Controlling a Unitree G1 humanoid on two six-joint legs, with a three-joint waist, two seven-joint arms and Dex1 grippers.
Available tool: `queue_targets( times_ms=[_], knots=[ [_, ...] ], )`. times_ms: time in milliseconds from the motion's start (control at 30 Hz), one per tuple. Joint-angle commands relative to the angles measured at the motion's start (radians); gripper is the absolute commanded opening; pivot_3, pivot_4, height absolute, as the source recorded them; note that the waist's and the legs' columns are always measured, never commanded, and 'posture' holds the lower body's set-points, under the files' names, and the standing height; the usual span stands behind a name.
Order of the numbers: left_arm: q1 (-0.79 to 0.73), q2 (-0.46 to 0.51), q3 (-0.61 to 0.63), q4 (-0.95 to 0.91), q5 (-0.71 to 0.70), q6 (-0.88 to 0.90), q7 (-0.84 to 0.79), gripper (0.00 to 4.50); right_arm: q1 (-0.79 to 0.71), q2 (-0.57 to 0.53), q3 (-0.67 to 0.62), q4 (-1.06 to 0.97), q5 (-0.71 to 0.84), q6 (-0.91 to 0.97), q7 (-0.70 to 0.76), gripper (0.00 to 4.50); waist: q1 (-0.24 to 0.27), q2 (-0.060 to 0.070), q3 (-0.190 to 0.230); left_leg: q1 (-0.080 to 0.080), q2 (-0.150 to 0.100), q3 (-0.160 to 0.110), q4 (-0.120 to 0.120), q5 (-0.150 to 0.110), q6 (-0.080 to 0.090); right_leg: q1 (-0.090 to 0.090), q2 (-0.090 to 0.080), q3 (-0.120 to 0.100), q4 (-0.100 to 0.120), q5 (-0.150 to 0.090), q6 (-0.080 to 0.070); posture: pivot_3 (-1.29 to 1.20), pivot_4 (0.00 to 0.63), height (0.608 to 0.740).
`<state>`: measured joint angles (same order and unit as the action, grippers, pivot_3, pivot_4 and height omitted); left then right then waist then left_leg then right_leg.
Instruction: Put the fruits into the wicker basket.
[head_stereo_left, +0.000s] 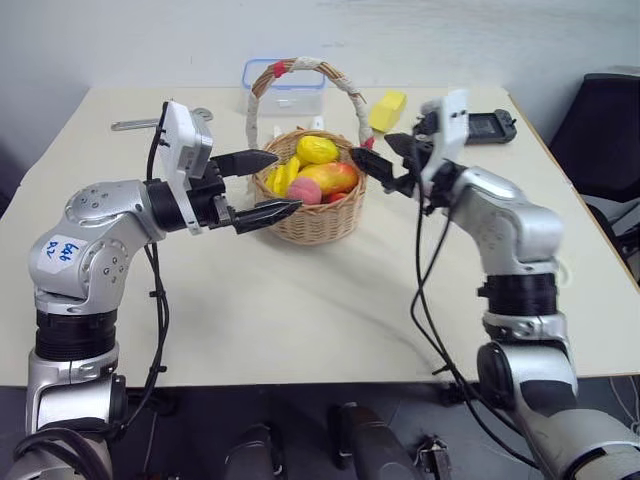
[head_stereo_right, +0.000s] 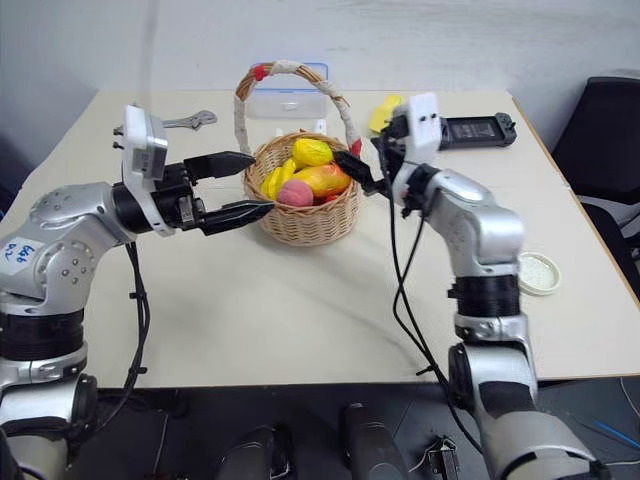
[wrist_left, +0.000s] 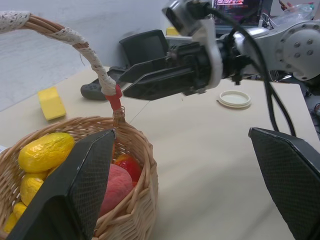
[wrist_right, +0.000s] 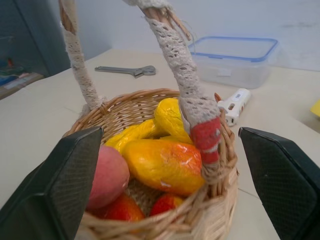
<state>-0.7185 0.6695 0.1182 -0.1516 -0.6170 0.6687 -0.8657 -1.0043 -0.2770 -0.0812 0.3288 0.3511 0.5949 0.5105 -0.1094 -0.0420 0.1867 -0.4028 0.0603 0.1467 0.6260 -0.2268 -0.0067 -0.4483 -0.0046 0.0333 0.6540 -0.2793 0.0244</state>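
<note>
The wicker basket stands mid-table, its cord-wrapped handle arching over it. Inside lie a yellow lemon-like fruit, a pink-red peach, an orange-yellow fruit and other yellow and red pieces. My left gripper is open at the basket's left rim, with one finger above the rim and one beside the wall, and nothing between them. My right gripper is open just off the right rim, beside the handle's red-taped foot, and is also empty. The right wrist view looks into the basket at the peach.
Behind the basket stands a clear blue-rimmed box, with a yellow sponge block to its right and a black handheld device further right. A wrench lies at the far left. A white round dish sits near the right edge.
</note>
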Motion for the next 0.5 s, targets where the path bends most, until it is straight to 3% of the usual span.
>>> queue_targets(
  times_ms=[33, 100, 167, 333, 500],
  knots=[
    [-0.010, 0.011, 0.018, -0.031, 0.000, -0.017, 0.002, 4.50, -0.074, -0.002, -0.002, 0.118, -0.036, -0.115, 0.019, 4.46, 0.001, 0.000, 0.000, 0.000, 0.000, 0.000, 0.000, 0.000, 0.000, 0.000, 0.000, 0.000, 0.000, 0.000, 0.000, 0.00, 0.150, 0.740],
    [0.005, 0.016, 0.024, -0.044, -0.005, -0.014, 0.004, 4.50, -0.098, 0.005, -0.002, 0.175, -0.043, -0.147, 0.031, 4.46, 0.001, 0.000, 0.000, -0.001, 0.000, 0.000, 0.000, -0.001, -0.003, -0.001, 0.000, 0.000, -0.001, -0.001, 0.001, 0.00, 0.150, 0.740],
    [0.019, 0.019, 0.028, -0.055, -0.007, -0.012, 0.008, 4.50, -0.115, 0.015, 0.000, 0.228, -0.054, -0.181, 0.036, 4.09, -0.001, 0.000, 0.000, -0.002, 0.000, 0.001, 0.000, -0.002, -0.004, -0.001, 0.000, 0.000, -0.001, -0.001, 0.001, 0.00, 0.150, 0.740],
    [0.025, 0.018, 0.029, -0.066, -0.011, -0.008, 0.019, 4.50, -0.123, 0.024, 0.007, 0.285, -0.078, -0.240, 0.050, 2.54, 0.000, 0.000, 0.000, -0.002, 0.000, 0.001, 0.000, -0.002, -0.005, -0.001, 0.000, 0.000, -0.001, -0.002, 0.001, 0.00, 0.150, 0.740],
    [0.019, 0.017, 0.026, -0.068, -0.014, -0.005, 0.027, 4.50, -0.106, 0.013, 0.010, 0.276, -0.102, -0.278, 0.065, 0.72, 0.000, 0.000, 0.000, -0.001, 0.000, 0.001, 0.000, -0.003, -0.006, -0.001, 0.000, 0.000, -0.001, -0.003, 0.001, 0.00, 0.150, 0.740]
  ],
)
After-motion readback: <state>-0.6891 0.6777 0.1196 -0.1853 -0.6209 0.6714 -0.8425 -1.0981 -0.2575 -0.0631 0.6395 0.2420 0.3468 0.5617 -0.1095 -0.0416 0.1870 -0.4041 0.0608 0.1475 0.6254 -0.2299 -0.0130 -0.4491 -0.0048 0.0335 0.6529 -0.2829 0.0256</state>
